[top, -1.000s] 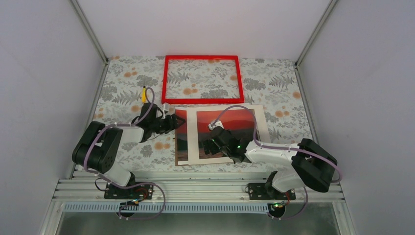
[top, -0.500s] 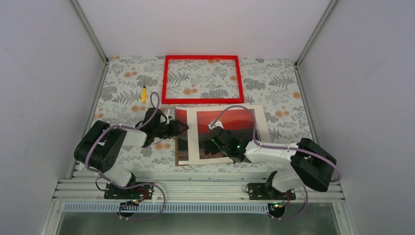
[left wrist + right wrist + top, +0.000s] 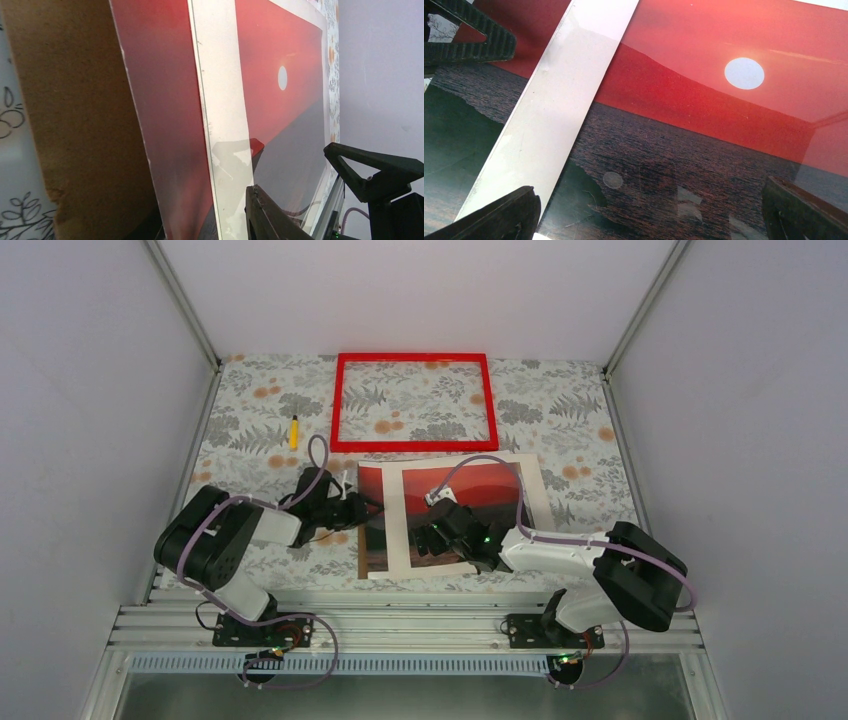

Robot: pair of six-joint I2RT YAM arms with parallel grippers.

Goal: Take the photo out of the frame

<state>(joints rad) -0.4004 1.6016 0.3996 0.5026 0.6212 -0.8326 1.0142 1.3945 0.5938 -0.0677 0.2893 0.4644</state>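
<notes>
The frame (image 3: 412, 447), thin and red, lies at the back of the table with only the tablecloth showing through it. The photo (image 3: 490, 490), a red sunset with a white border, lies nearer, on a glossy red-and-dark sheet (image 3: 160, 110) and a brown backing board (image 3: 75, 110) that both stick out to its left. My left gripper (image 3: 368, 508) is at that left edge. One of its fingers (image 3: 272, 215) shows above the white border; the other is hidden. My right gripper (image 3: 644, 215) stands open over the photo's (image 3: 704, 115) dark sea.
A small yellow-handled tool (image 3: 294, 432) lies left of the frame. White walls close in the floral table (image 3: 580, 420) on three sides. The aluminium rail (image 3: 400, 625) with both arm bases runs along the near edge.
My left gripper has come down and to the right onto the stack's left edge, and its jaws have narrowed. The right arm has not moved.
</notes>
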